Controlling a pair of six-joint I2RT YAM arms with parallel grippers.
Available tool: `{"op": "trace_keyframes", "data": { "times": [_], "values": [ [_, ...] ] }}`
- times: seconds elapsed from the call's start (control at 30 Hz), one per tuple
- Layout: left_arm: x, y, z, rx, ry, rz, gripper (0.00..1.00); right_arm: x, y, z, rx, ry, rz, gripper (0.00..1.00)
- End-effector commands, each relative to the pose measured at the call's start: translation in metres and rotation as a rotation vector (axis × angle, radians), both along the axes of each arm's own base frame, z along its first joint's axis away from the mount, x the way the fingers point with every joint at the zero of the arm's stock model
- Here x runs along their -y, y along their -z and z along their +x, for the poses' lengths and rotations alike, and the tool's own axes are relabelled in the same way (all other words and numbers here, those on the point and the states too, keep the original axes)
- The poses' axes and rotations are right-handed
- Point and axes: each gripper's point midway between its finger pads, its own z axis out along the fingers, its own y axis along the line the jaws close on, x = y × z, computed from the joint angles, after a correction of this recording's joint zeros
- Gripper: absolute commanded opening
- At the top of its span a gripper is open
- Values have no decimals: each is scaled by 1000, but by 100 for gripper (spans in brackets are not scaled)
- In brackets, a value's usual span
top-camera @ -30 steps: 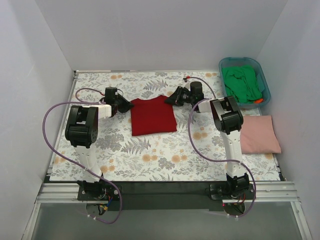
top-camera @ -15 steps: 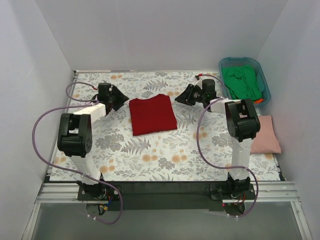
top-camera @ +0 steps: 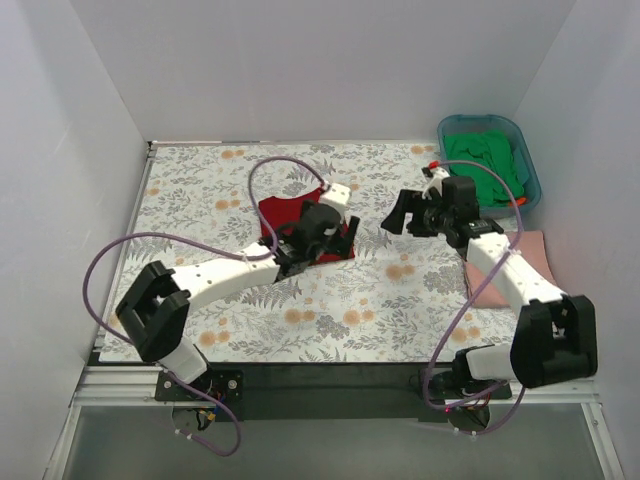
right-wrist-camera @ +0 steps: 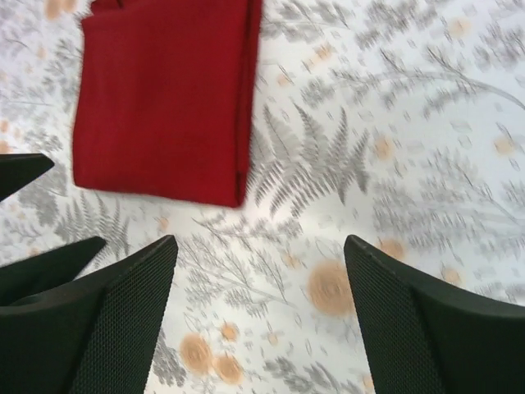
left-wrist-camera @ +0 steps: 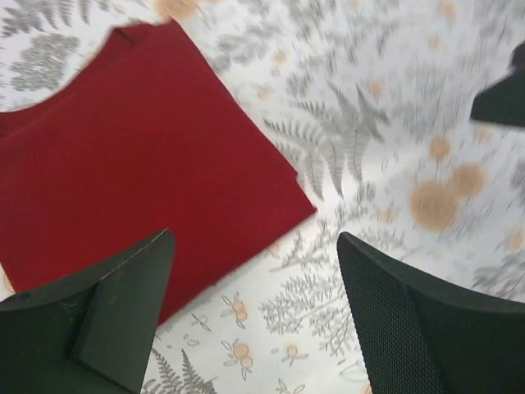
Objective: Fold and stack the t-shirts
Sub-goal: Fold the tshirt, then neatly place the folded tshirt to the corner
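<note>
One folded red t-shirt (top-camera: pixel 283 218) lies at the middle of the worktop (top-camera: pixel 200 185), with both claws open beside it.
Its long axis runs roughly 9 to 3 from above. The left claw (left-wrist-camera: pixel 254 243) hangs over its 4 o'clock corner, jaws spread and empty. The right claw (right-wrist-camera: pixel 258 242), equally wide and empty, sits apart at 3 o'clock. The pink t-shirt (top-camera: pixel 538 248) lies farther out at 4 o'clock, probably the stack's base, so the left arm is nearer for the pickup.
</note>
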Motion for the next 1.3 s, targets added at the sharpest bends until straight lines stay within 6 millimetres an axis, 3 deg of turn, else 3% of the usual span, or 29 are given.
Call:
{"op": "trace_keyframes", "data": {
  "times": [0.0, 0.07, 0.1, 0.2, 0.23, 0.33, 0.47, 0.7, 0.83, 0.87, 0.97, 1.1, 1.23, 1.27],
  "values": [
    [10, 27, -16, 57, 80, 287, 80, 30, 16, -33, -36, 75, -78, 90],
    [29, 32, -19, 71, 129, 329, 79, 42, 8, -41, 2, 123, -86, 92],
    [39, 49, -24, 62, 155, 374, 77, 46, 15, -49, -16, 139, -94, 93],
    [58, 59, -22, 91, 194, 433, 69, 56, 9, -57, 21, 173, -102, 94],
    [60, 74, -20, 80, 202, 474, 66, 57, 16, -63, 11, 175, -106, 94],
    [63, 95, -14, 88, 210, 552, 61, 60, 17, -70, 20, 185, -102, 95],
    [63, 103, -5, 128, 200, 597, 60, 60, 33, -83, -7, 171, -95, 98],
    [60, 117, 1, 140, 203, 648, 55, 53, 39, -86, -21, 139, -70, 98],
    [60, 127, 0, 130, 211, 655, 48, 51, 36, -82, -20, 144, -59, 98],
    [60, 129, 0, 126, 210, 650, 40, 52, 38, -81, -26, 148, -59, 98],
    [60, 134, -4, 111, 222, 621, 21, 51, 38, -75, -25, 161, -48, 98],
    [64, 125, -6, 134, 216, 539, 0, 51, 37, -68, -15, 190, -34, 98],
    [63, 108, -15, 128, 214, 447, 0, 50, 33, -57, -12, 249, 20, 98],
    [65, 93, -18, 139, 220, 406, 0, 47, 32, -52, -19, 252, 38, 98]
  ]
}}
